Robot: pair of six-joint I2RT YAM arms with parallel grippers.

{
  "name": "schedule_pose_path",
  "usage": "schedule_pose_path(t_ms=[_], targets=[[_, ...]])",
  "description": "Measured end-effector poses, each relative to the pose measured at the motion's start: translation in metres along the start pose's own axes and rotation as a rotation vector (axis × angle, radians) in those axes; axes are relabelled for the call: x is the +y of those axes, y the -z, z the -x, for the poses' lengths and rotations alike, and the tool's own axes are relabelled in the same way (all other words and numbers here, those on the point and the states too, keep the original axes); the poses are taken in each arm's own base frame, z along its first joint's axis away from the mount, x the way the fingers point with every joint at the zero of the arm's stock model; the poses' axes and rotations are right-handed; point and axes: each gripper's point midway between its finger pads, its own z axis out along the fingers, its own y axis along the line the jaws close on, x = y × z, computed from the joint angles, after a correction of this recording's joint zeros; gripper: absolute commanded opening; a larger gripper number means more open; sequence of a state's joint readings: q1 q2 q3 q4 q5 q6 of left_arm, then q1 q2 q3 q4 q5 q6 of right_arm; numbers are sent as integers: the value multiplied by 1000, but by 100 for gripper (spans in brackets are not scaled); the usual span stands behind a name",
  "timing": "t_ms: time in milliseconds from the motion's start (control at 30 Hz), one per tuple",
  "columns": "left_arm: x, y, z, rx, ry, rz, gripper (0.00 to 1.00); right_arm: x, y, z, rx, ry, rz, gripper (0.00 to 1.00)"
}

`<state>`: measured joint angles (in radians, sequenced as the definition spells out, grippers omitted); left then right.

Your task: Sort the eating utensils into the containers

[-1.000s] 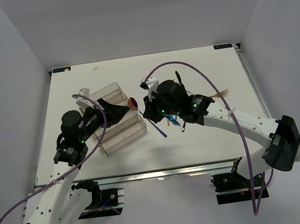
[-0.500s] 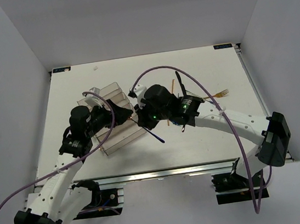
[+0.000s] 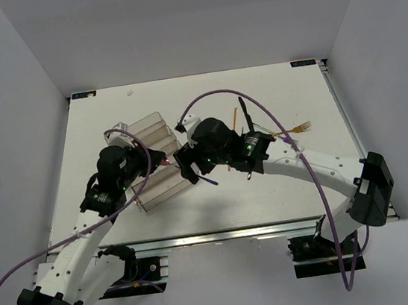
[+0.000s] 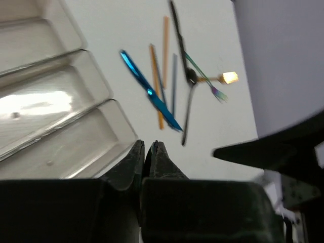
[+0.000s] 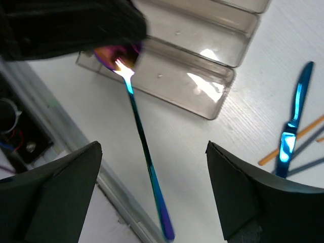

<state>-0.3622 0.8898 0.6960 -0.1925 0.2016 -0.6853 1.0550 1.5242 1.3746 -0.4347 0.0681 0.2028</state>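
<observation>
An iridescent purple-red spoon [image 5: 139,131] hangs just past the near corner of the clear compartment tray [image 5: 202,76]. My left gripper [image 3: 164,160] is shut on its bowl, and the black fingers [image 5: 101,25] cover the bowl's top in the right wrist view. The handle slants down between the fingers of my right gripper [image 5: 153,147], which stands wide open and does not touch it. In the left wrist view the left gripper [image 4: 148,146] shows its jaws pressed together beside the tray [image 4: 50,101]. The handle's tip [image 3: 209,181] pokes out below the right gripper [image 3: 186,168].
Several loose utensils lie right of the tray: a blue knife [image 4: 149,91], orange chopsticks [image 4: 156,86], a black spoon [image 4: 185,76] and a gold fork [image 4: 228,77]. The gold fork [image 3: 302,127] lies farthest right. The table's front rail [image 5: 101,187] runs along its near edge.
My right gripper has opened and let go of the spoon's handle. My left gripper has moved in and shut on the spoon's bowl.
</observation>
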Motion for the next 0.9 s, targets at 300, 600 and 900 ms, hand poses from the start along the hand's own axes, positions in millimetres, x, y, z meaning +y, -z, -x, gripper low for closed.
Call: schedule_pose_path(t_ms=[300, 600, 900], targets=[[92, 47, 41, -367, 217, 537, 0, -81, 40, -3, -82, -137, -278, 89], [135, 82, 52, -607, 358, 757, 0, -95, 61, -7, -126, -171, -320, 89], [148, 77, 23, -581, 430, 768, 0, -106, 60, -24, -93, -182, -348, 89]])
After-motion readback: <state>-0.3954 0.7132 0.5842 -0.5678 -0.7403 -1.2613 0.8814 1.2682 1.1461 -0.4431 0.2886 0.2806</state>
